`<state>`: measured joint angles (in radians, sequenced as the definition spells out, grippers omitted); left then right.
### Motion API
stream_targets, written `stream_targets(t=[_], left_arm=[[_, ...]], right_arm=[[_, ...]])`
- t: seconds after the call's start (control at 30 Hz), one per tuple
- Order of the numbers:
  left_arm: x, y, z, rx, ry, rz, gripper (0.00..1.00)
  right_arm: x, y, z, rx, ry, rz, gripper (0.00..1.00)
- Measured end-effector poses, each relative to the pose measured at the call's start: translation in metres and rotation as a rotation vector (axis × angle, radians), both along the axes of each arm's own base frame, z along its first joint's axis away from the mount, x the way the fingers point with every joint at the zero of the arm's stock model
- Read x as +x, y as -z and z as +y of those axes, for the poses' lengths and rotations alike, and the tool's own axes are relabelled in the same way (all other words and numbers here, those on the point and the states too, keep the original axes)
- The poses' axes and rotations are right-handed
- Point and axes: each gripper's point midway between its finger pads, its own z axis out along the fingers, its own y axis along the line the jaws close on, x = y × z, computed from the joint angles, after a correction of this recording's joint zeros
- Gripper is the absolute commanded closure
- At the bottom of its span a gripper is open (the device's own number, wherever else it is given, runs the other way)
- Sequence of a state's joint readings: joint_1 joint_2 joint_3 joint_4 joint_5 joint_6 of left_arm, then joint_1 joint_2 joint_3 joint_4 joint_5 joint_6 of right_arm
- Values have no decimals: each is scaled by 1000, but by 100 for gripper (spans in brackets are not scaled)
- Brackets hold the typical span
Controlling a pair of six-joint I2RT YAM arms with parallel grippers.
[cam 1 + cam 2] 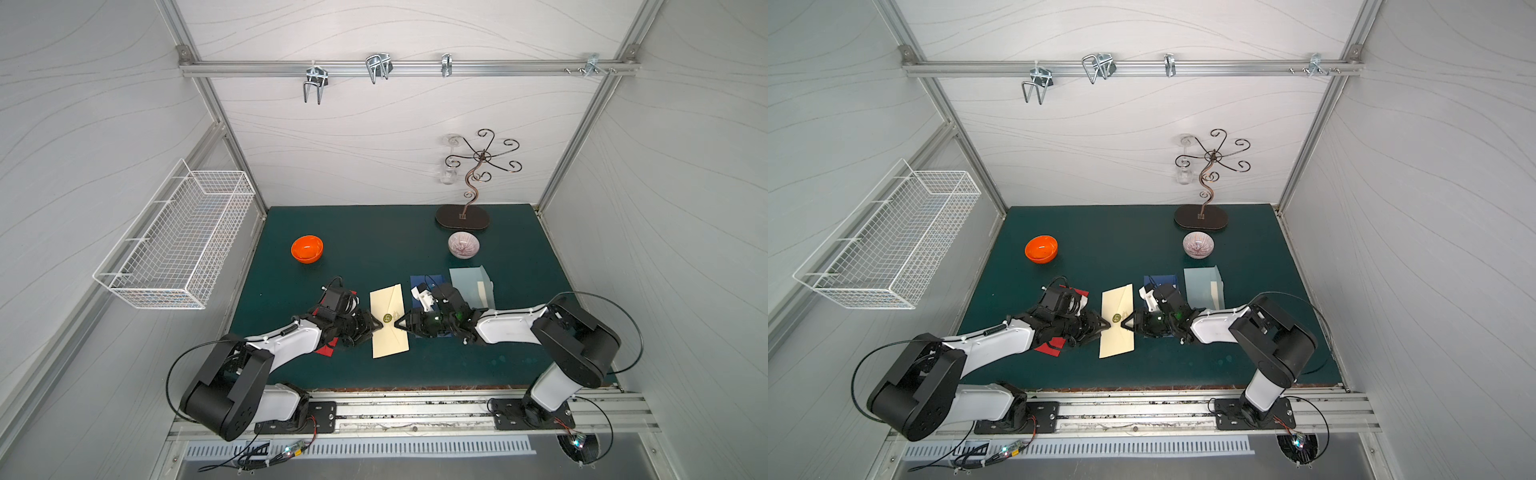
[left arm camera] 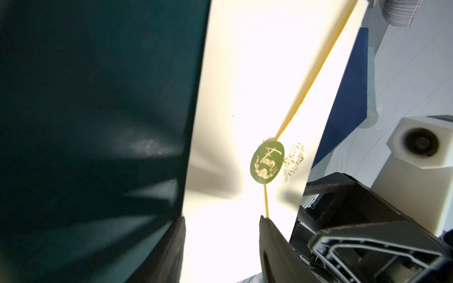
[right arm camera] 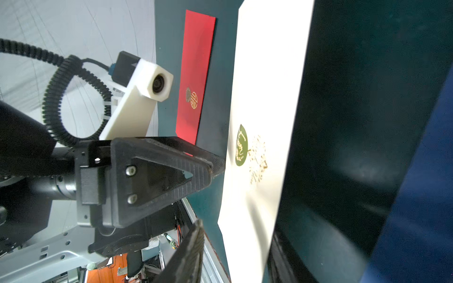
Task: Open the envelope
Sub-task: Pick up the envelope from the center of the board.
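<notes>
A cream envelope point(image 1: 390, 332) point(image 1: 1119, 336) is mid-table with its right side raised, its flap held down by a round green sticker point(image 1: 387, 318) point(image 2: 267, 161) point(image 3: 241, 145). My left gripper point(image 1: 377, 327) point(image 1: 1106, 326) point(image 2: 223, 220) is at the envelope's left edge. Its jaws are open, with one finger at the paper's edge and the other on the flap line. My right gripper point(image 1: 399, 324) point(image 1: 1128, 325) point(image 3: 236, 232) faces it from the right edge. Its jaws stand apart, with the envelope's edge between them. Both tips sit close to the sticker.
A red envelope point(image 1: 325, 351) point(image 3: 196, 73) lies under the left arm. A dark blue envelope point(image 1: 428, 280) and a pale blue one point(image 1: 471, 282) lie under and behind the right arm. Farther back are an orange bowl point(image 1: 307, 248), a patterned bowl point(image 1: 463, 244) and a metal stand point(image 1: 462, 217).
</notes>
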<state>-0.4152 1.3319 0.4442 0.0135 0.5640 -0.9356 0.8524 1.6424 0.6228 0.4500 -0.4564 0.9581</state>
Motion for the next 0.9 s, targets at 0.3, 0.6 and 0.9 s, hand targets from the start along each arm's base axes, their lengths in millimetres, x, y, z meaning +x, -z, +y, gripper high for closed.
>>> stream_targets(t=[0.3, 0.6, 0.9], left_arm=[[2, -8, -8, -56, 11, -17, 48], [2, -12, -5, -49, 2, -31, 48], [-1, -23, 4, -2, -6, -66, 44]], right_arm=[[1, -3, 5, -10, -12, -1, 79], [0, 3, 1, -48, -11, 14, 100], [-1, -2, -4, -69, -10, -1, 100]])
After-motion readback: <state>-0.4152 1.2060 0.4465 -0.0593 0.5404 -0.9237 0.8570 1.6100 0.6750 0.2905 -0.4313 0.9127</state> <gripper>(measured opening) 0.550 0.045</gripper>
